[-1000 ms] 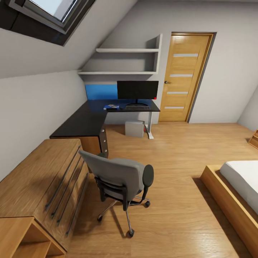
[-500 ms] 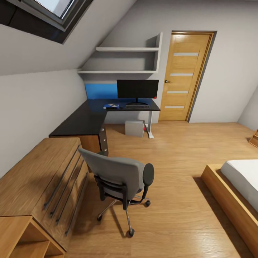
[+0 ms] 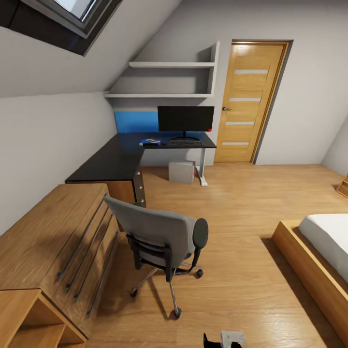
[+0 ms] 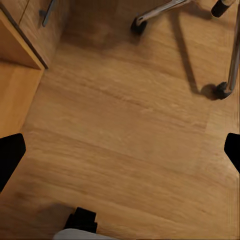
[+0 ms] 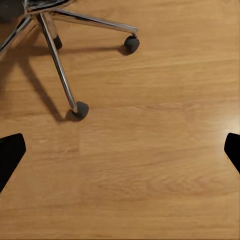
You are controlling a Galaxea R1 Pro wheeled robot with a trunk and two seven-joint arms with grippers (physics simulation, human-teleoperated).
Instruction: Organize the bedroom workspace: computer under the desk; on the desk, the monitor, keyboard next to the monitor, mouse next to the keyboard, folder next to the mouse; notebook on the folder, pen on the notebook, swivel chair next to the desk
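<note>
While the head view looked across the bedroom, the monitor (image 3: 185,119) stood on the black surface (image 3: 108,164), keyboard (image 3: 185,143) in front of it, folder (image 3: 150,142) beside that with something small on top, possibly the notebook; too far to tell. Computer (image 3: 182,172) sat under the surface. Swivel chair (image 3: 159,241) stood by the dresser (image 3: 53,241), apart from the surface, so repositioning it looked left.

Left wrist view: left end effector (image 4: 120,152) spread open over bare floor (image 4: 120,130), empty.

Right wrist view: right end effector (image 5: 120,150) likewise open, empty, near the chair's castors.
</note>
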